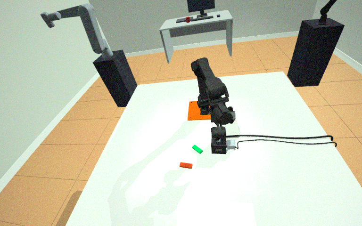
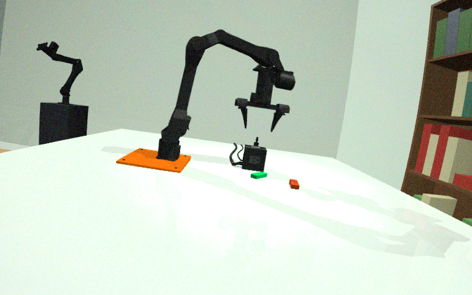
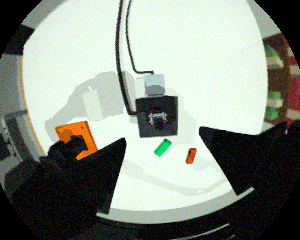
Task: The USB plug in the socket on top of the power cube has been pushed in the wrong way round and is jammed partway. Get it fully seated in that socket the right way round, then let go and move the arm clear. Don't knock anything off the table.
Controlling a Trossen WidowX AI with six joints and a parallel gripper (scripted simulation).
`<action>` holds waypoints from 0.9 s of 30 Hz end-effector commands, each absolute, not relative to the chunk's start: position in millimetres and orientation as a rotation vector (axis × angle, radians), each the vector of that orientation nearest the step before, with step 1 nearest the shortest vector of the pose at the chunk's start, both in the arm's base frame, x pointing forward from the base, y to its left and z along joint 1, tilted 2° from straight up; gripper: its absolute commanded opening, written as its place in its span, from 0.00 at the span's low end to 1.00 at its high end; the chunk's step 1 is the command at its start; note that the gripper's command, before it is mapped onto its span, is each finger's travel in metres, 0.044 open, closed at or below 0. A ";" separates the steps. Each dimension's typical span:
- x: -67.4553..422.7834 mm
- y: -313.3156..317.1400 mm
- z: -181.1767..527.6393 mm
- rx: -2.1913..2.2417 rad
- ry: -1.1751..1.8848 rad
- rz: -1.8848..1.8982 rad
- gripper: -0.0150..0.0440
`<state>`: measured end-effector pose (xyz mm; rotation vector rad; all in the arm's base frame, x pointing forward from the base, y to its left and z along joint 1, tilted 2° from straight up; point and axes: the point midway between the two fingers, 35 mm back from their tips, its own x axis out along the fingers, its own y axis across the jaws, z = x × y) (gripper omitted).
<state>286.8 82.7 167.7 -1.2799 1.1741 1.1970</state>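
The black power cube stands on the table. The dark USB plug stands upright on its top, with part of it above the top face. Which way round it is cannot be told. My gripper is open and empty, pointing down above the cube, with its fingertips a little higher than the plug and on either side of it in the exterior view. In the top view the gripper partly hides the cube's back edge.
A pale adapter sits at the cube's side, with two black cables running to the table edge. A green block and a red block lie near the cube. The arm's orange base plate is behind.
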 end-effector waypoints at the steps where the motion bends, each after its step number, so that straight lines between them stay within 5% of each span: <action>1: 287.1 81.6 164.2 -1.276 1.188 1.194 1.00; 27: 288.4 80.4 138.8 -1.276 1.188 1.194 1.00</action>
